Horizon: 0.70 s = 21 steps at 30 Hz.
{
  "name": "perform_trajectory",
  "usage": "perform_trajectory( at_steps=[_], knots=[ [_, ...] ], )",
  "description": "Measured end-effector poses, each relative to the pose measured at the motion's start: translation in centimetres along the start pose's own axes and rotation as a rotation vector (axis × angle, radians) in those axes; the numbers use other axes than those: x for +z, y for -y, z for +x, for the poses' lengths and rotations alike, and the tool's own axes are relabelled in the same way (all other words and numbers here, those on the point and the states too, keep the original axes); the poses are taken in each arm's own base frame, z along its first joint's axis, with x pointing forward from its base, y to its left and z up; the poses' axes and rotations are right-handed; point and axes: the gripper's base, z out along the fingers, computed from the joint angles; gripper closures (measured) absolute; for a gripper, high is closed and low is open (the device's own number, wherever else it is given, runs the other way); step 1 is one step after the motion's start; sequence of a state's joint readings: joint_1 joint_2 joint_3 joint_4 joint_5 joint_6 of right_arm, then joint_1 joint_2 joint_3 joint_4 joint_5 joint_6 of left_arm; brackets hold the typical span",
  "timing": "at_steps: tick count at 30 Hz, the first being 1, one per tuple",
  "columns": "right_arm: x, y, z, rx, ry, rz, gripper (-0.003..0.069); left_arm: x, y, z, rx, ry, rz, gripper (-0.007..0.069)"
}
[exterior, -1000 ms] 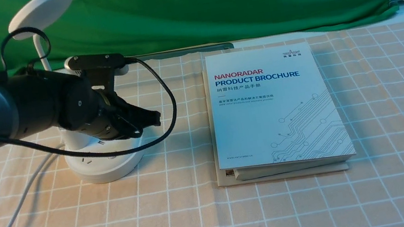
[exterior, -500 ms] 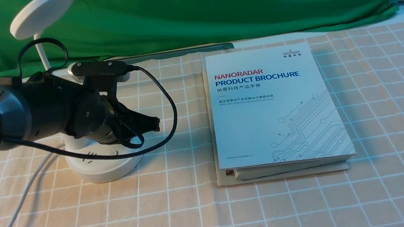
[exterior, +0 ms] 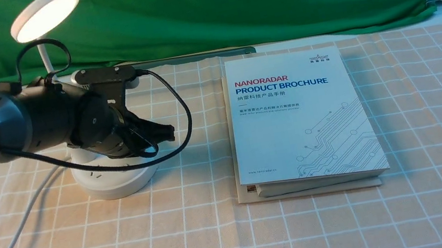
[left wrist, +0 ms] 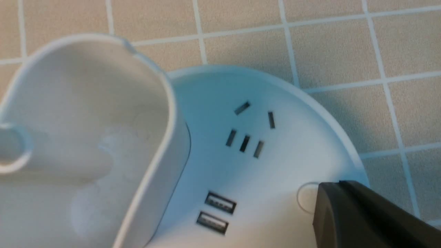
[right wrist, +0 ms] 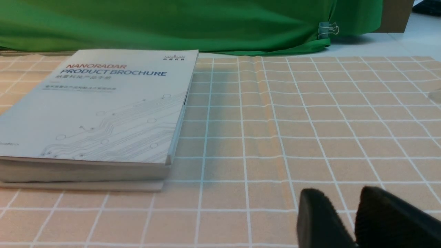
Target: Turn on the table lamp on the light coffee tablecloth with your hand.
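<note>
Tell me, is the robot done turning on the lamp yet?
Almost. The table lamp's round head glows warm, so the switching-on looks done. In hand: the left end effector sits at the round button on the lamp's base. Left: lifting that arm away. The right end effector rests low over the light coffee tablecloth.

Open cloth (exterior: 204, 236) btwn lamp (exterior: 115, 179) & brochure (exterior: 299, 119); front clear.

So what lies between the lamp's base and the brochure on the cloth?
In the front view, only bare light coffee tablecloth separates the table lamp base from the brochure; the left pincer and its cable hang above that stretch.
</note>
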State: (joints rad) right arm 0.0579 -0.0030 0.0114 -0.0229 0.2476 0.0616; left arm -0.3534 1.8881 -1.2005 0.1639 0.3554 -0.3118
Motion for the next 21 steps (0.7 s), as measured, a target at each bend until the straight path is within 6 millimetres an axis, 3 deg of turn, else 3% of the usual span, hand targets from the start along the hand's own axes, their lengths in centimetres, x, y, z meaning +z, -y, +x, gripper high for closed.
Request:
perform_trajectory(
  at_steps=[4,7,8,11,12,17,20,21],
  knots=[
    [0.0,0.0,0.0,0.0,0.0,0.0,0.0421,-2.4,-0.1,-0.1,-0.026,-0.02,0.001,0.0624],
    [0.0,0.0,0.0,0.0,0.0,0.0,0.0421,-6.7,0.0,1.1,-0.055,-0.014,0.055,0.0624],
    [0.0,0.0,0.0,0.0,0.0,0.0,0.0421,-6.9,-0.1,1.2,-0.042,-0.01,0.056,0.0624],
    [0.0,0.0,0.0,0.0,0.0,0.0,0.0421,-13.1,-0.2,3.8,-0.063,0.091,0.146,0.0624],
    [0.0,0.0,0.0,0.0,0.0,0.0,0.0421,-13.9,-0.2,4.1,-0.063,0.109,0.152,0.0624],
    [0.0,0.0,0.0,0.0,0.0,0.0,0.0421,-22.7,-1.4,8.5,-0.054,0.426,0.22,0.0624],
    [0.0,0.0,0.0,0.0,0.0,0.0,0.0421,-26.8,-2.1,11.5,-0.057,0.597,0.249,0.0624],
    [0.0,0.0,0.0,0.0,0.0,0.0,0.0421,-26.9,-2.1,11.7,-0.057,0.605,0.251,0.0624]
  ],
)
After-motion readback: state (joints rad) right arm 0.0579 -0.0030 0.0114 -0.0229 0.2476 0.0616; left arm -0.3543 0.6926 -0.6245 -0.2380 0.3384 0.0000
